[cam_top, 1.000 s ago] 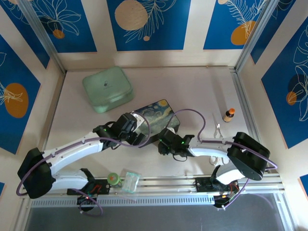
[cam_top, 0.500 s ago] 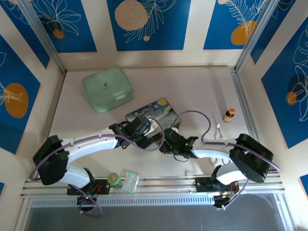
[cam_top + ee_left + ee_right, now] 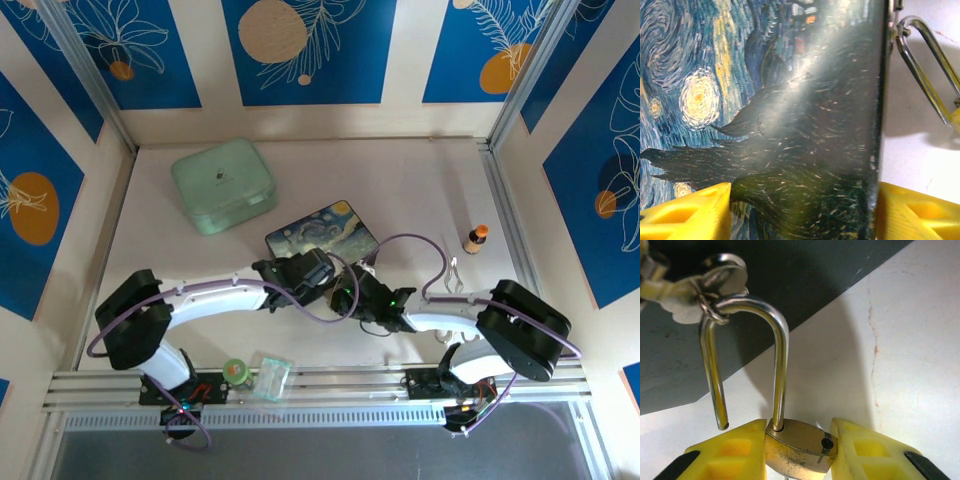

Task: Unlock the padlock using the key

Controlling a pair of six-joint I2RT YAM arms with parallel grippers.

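Note:
The padlock (image 3: pixel 797 450) is a small brass body, and my right gripper (image 3: pixel 799 432) is shut on its two sides. Its silver shackle (image 3: pixel 781 365) stands sprung: one leg sits in the body, while the free leg (image 3: pixel 715 385) hangs clear of its hole. A small ring at the shackle's bend carries a round silver piece (image 3: pixel 726 267); whether that is the key I cannot tell. My left gripper (image 3: pixel 805 200) is open, its yellow fingers (image 3: pixel 685 212) wide apart over the corner of the painted box (image 3: pixel 790 100). The shackle (image 3: pixel 927 70) lies just off that box's edge.
The painted box (image 3: pixel 322 232) lies mid-table with both grippers meeting at its near right corner. A pale green case (image 3: pixel 222 185) sits at the back left. A small brown bottle (image 3: pixel 475 239) and silver scissors (image 3: pixel 452 270) lie at the right. A clear packet (image 3: pixel 270 378) rests by the rail.
My left arm has swung right and nearer, bringing its gripper beside the right one at the box's corner, and its jaws have narrowed. The right gripper has shifted slightly right, still on the padlock.

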